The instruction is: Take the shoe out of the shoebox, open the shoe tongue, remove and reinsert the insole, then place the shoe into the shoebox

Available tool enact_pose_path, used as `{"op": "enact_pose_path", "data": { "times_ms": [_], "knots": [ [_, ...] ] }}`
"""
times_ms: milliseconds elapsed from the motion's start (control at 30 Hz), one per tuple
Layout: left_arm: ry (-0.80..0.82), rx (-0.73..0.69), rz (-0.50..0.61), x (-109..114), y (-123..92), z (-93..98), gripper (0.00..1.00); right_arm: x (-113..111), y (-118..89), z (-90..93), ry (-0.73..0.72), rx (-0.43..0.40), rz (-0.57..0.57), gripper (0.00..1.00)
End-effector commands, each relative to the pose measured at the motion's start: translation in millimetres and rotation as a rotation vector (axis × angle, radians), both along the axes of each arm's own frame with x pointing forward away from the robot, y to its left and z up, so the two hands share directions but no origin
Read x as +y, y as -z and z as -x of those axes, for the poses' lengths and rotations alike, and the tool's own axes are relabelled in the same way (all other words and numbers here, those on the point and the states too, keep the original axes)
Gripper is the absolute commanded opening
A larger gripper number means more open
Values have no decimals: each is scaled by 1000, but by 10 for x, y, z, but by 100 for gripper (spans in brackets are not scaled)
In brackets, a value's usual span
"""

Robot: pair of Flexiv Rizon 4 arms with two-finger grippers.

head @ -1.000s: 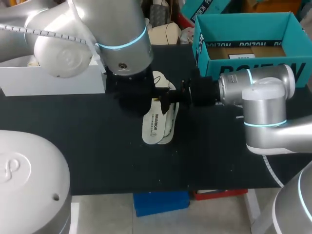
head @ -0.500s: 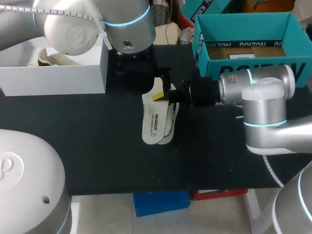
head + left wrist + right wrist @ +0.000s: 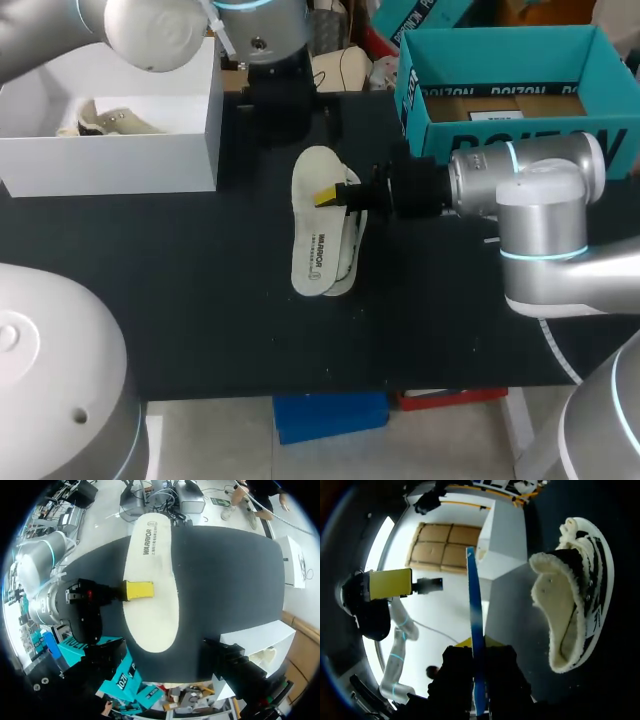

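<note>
The white insole [image 3: 313, 235] is held slanted in the air over the white shoe [image 3: 352, 252] on the black table [image 3: 200, 300]. My right gripper [image 3: 335, 197] is shut on the insole's edge, one yellow tip lying on its top face. In the right wrist view the insole [image 3: 475, 605] runs edge-on between the fingers, and the shoe [image 3: 572, 595] stands on its sole below it. The left wrist view looks straight down on the insole [image 3: 150, 575]. My left gripper [image 3: 287, 120] hangs open above the table's far side, holding nothing. The teal shoebox [image 3: 590, 60] stands at the back right.
A white box [image 3: 110, 165] with another pale shoe [image 3: 105, 120] in it stands at the back left. My right arm's forearm [image 3: 520, 180] stretches across in front of the teal shoebox.
My left arm has lifted up and back off the insole, uncovering it. The right gripper and the insole have stayed put.
</note>
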State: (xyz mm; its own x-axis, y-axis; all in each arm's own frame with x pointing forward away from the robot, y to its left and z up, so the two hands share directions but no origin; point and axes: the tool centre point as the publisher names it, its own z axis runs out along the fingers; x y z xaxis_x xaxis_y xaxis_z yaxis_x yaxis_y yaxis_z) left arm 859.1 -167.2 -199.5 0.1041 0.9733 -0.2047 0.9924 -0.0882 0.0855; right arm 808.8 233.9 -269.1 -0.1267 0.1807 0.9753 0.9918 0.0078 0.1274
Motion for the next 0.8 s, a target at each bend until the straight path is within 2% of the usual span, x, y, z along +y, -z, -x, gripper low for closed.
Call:
{"op": "enact_pose_path", "data": {
  "times_ms": [33,200,367,533,800],
  "knots": [
    [-3,16,-8,-55,59,-160,100,8,-1,-1,0,1,3,0],
    [-8,28,1,-53,97,-180,100,8,-1,-1,0,1,3,0],
    [-9,20,-1,-55,64,-91,100,8,-1,-1,0,1,3,0],
    [-3,11,-1,-68,11,99,100,8,-1,-1,0,1,3,0],
    [3,11,1,-43,-5,540,100,8,-1,-1,0,1,3,0]
  ]
}}
